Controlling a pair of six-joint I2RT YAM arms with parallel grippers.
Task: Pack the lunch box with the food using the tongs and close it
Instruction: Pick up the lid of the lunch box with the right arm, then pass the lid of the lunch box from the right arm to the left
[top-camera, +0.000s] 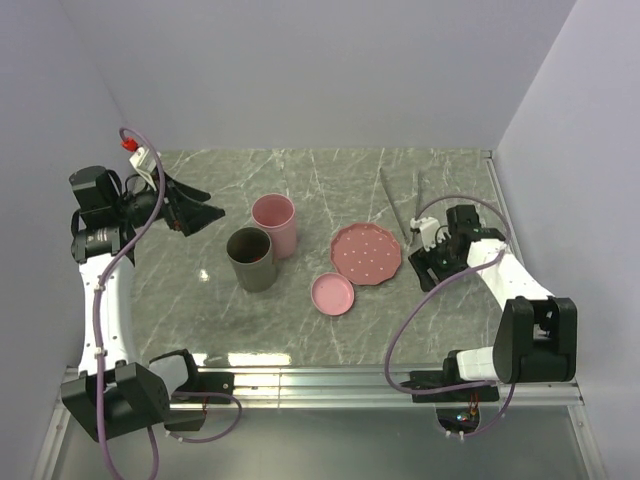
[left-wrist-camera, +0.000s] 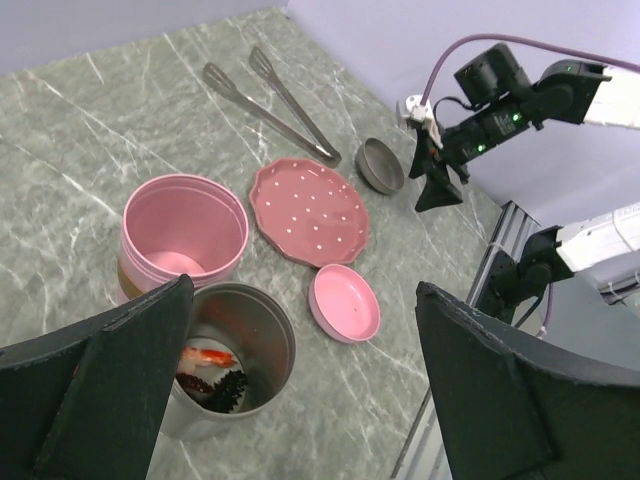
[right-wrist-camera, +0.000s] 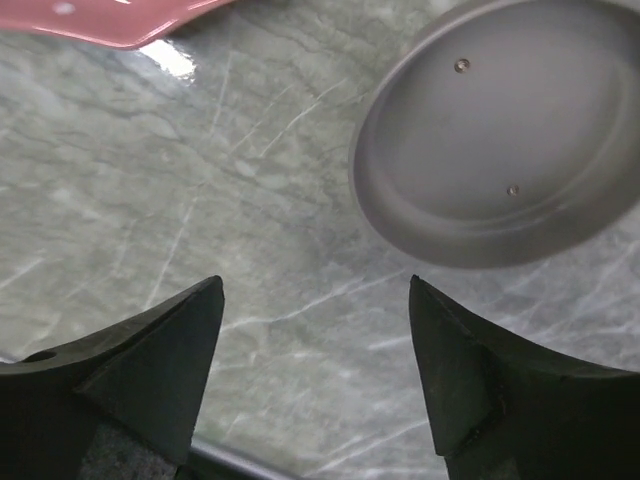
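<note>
**Both grippers open, tongs lying free beyond the plate**

On the table (top-camera: 330, 170) I count 2 round tins, 2 lids, 1 plate and 1 pair of tongs. The pink tin (left-wrist-camera: 185, 225) and the grey tin (left-wrist-camera: 268, 325) stand just beside each other. The speckled plate (left-wrist-camera: 310, 210) lies to their right, with the pink lid (left-wrist-camera: 345, 302) near its front edge and the grey lid (left-wrist-camera: 381, 165) at its far right side. The tongs (left-wrist-camera: 318, 147) lie flat beyond the plate, joined end toward the grey lid, with no finger on them.

In the grey tin I make out 2 pieces of food, an orange-red shrimp (left-wrist-camera: 208, 356) and a dark brown stick (left-wrist-camera: 226, 390). I cannot tell about a 3rd.

My left gripper (left-wrist-camera: 302, 292) hovers to the left of the tins, fingers wide apart and holding nothing. They block part of the grey tin. My right gripper (right-wrist-camera: 315, 288) hangs low beside the grey lid, fingers apart over bare table.

Only the left wrist view clearly shows the food in the grey tin. From above, my right gripper hides the grey lid. The right wrist view shows that lid and a sliver of plate.
</note>
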